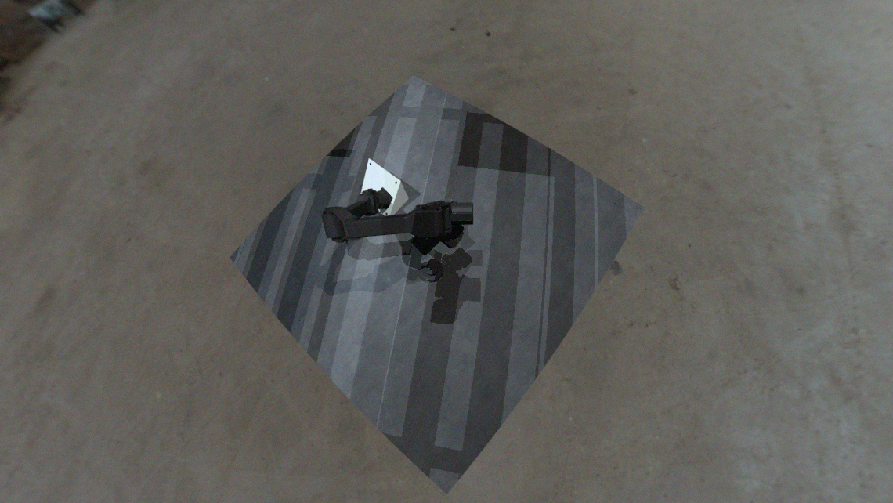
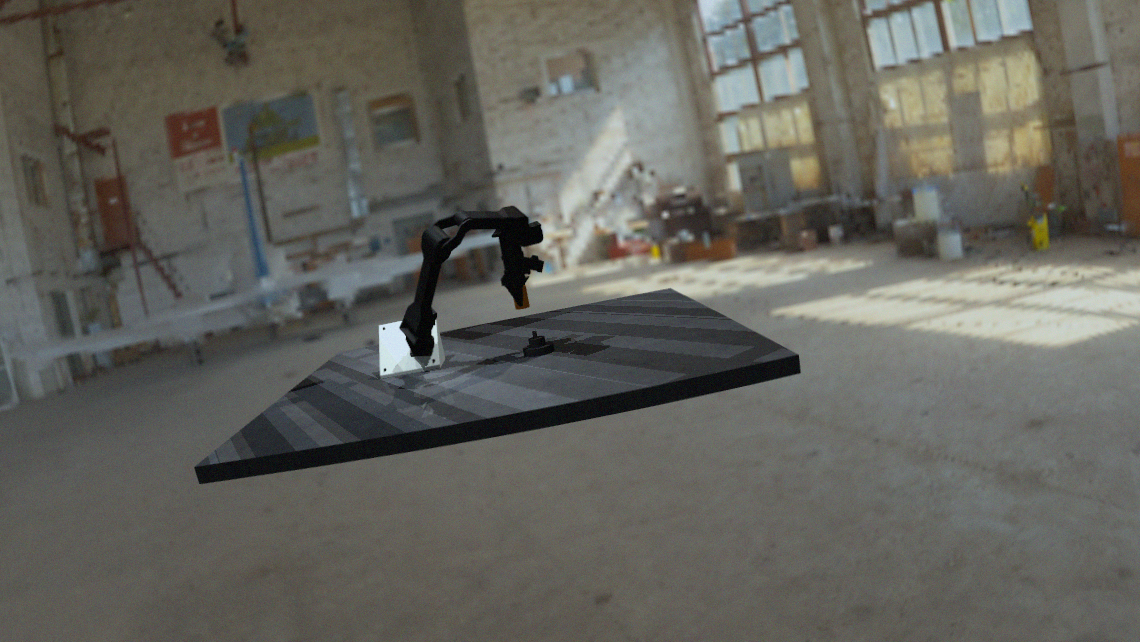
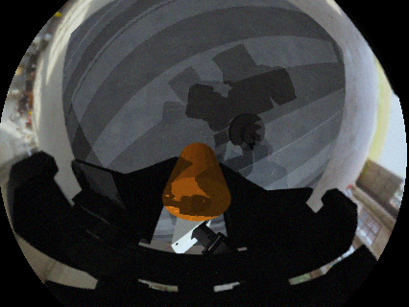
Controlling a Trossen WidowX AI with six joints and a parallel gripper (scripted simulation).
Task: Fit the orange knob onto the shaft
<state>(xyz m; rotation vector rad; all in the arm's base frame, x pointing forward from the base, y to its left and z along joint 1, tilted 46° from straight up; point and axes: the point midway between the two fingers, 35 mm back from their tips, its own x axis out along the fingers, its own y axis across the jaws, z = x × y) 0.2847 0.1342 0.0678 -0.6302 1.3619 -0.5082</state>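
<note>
My gripper (image 2: 520, 292) (image 3: 197, 163) is shut on the orange knob (image 2: 522, 300) (image 3: 197, 192), which sticks out below the fingers. It holds the knob well above the table, higher than the pedestal and slightly left of it in the exterior view. The dark round pedestal (image 1: 435, 274) (image 2: 540, 350) (image 3: 234, 130) stands on the table in the arm's shadow, with its dark shaft (image 2: 534, 334) pointing up. Knob and shaft are apart. In the wrist view the pedestal is above and right of the knob. The knob's hole and the shaft's flat side are hidden; the knob cannot be made out in the top view.
The dark striped table (image 1: 374, 349) (image 2: 494, 398) carries the arm's base beside a white plate (image 1: 377, 175) (image 2: 392, 350) (image 3: 181, 243), left of the pedestal in the top and exterior views. The arm's upper links (image 1: 377, 225) (image 2: 474, 219) arch above the table. The table's thick front edge (image 2: 494, 428) shows in the exterior view.
</note>
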